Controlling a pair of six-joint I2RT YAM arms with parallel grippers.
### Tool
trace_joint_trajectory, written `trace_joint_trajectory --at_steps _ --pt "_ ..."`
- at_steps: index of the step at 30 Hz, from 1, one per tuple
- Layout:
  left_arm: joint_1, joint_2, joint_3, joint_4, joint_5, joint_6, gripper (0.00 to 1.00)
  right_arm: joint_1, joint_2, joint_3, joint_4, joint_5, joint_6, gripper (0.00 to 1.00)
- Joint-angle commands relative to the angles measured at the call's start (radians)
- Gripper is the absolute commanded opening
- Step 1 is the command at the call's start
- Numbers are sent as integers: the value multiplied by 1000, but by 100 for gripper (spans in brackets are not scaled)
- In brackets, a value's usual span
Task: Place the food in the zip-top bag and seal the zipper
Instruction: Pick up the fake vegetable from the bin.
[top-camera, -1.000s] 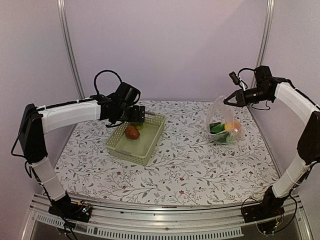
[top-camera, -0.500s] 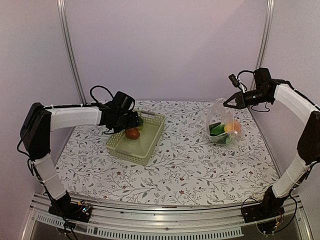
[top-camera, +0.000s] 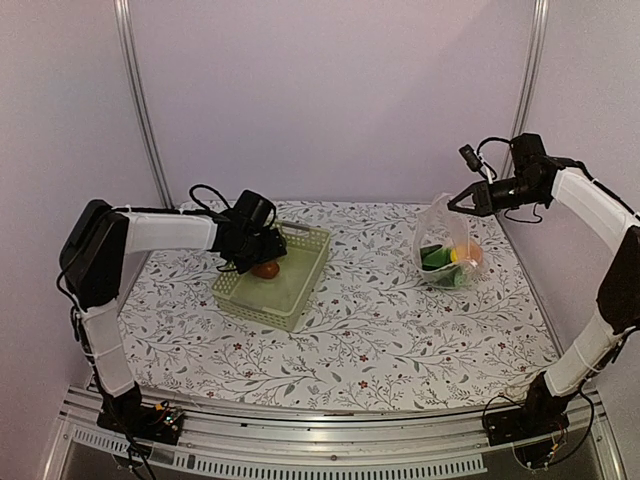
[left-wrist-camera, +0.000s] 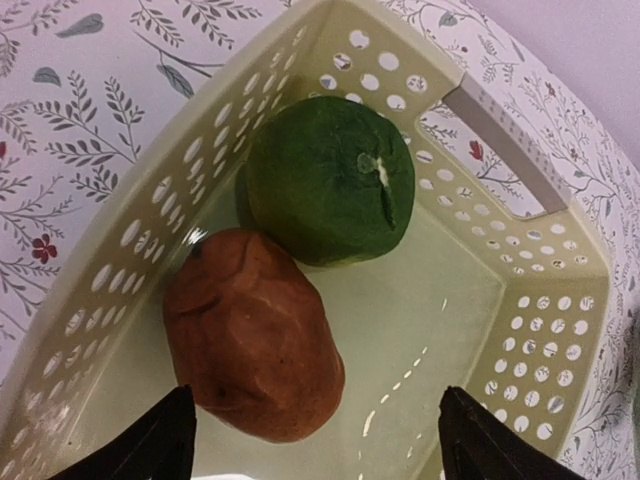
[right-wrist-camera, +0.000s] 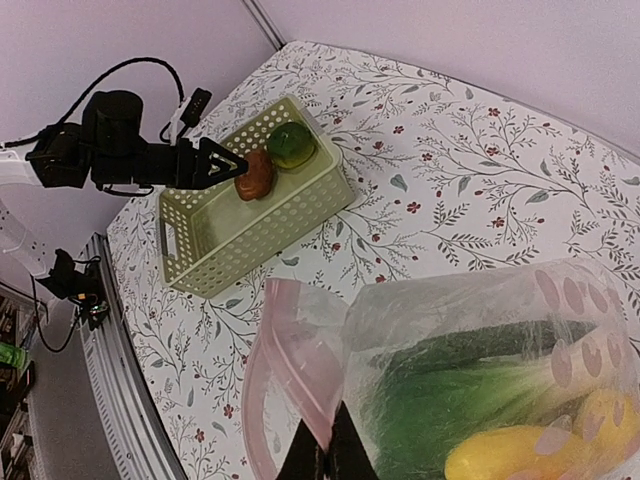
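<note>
The clear zip-top bag (top-camera: 445, 245) hangs at the back right, and my right gripper (top-camera: 452, 203) is shut on its mouth edge. The right wrist view has the fingertips (right-wrist-camera: 335, 455) pinching the pink zipper (right-wrist-camera: 300, 350), with a cucumber (right-wrist-camera: 480, 345), bok choy (right-wrist-camera: 470, 400) and a yellow piece (right-wrist-camera: 510, 460) inside. My left gripper (top-camera: 268, 250) is down in the pale green basket (top-camera: 300, 290), open. Its jaws (left-wrist-camera: 315, 430) stand wide apart just over a brown piece (left-wrist-camera: 250, 335), which lies nearer the left finger. A round dark green piece (left-wrist-camera: 330, 195) sits beyond it.
The basket's perforated walls (left-wrist-camera: 560, 330) close in round the left gripper on three sides, with a handle slot (left-wrist-camera: 495, 130) at the far end. Floral cloth (top-camera: 380, 330) covers the table between basket and bag. Metal posts (top-camera: 140, 100) stand at the back corners.
My left gripper has dropped from above the basket's far rim down into it, towards the brown piece, and its jaws have narrowed slightly. The right gripper and the bag have stayed put.
</note>
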Motion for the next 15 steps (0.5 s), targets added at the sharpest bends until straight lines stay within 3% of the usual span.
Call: trace_joint_trajectory --at_steps 1,15 --pt "29 34 22 21 13 -40 84 4 -28 -21 11 -18 -7 0" --pt "53 141 100 19 34 -22 81 4 -35 -34 10 -9 -10 0"
